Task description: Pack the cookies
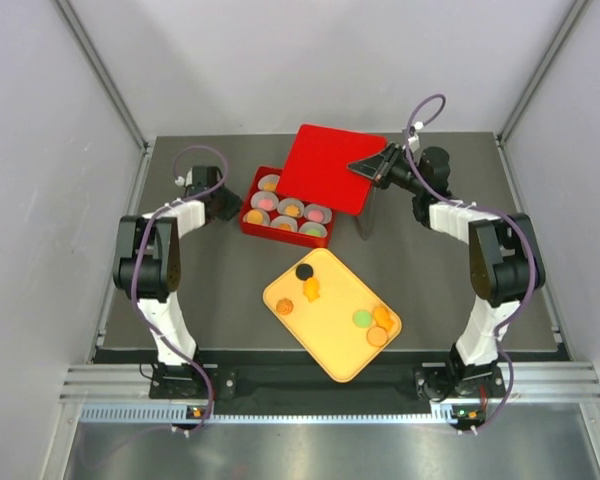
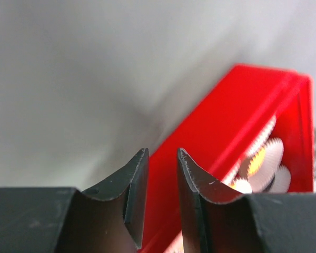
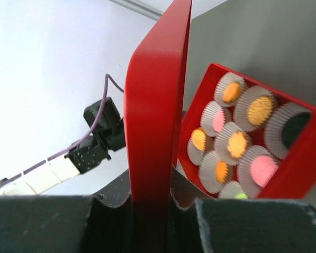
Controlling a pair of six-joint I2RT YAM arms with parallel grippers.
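Observation:
The cookies lie in two places. Several sit in white paper cups inside the red box (image 1: pixel 248 222), also seen in the right wrist view (image 3: pixel 305 158). Loose ones rest on the yellow tray (image 1: pixel 330 355): a black one (image 1: pixel 303 271), orange ones (image 1: pixel 311 289) and a green one (image 1: pixel 361 318). My right gripper (image 1: pixel 372 170) (image 3: pixel 151 195) is shut on the edge of the red lid (image 1: pixel 325 165) (image 3: pixel 155 105), holding it tilted up over the box's back right part. My left gripper (image 1: pixel 232 205) (image 2: pixel 162 153) hovers at the box's left end (image 2: pixel 221 126). Its jaws stand narrowly apart, with nothing between them.
The dark mat (image 1: pixel 200 290) carries the box and tray. Grey enclosure walls (image 1: pixel 40 200) rise on both sides and at the back. The metal base rail (image 1: pixel 320 385) runs along the near edge, just below the tray's front corner.

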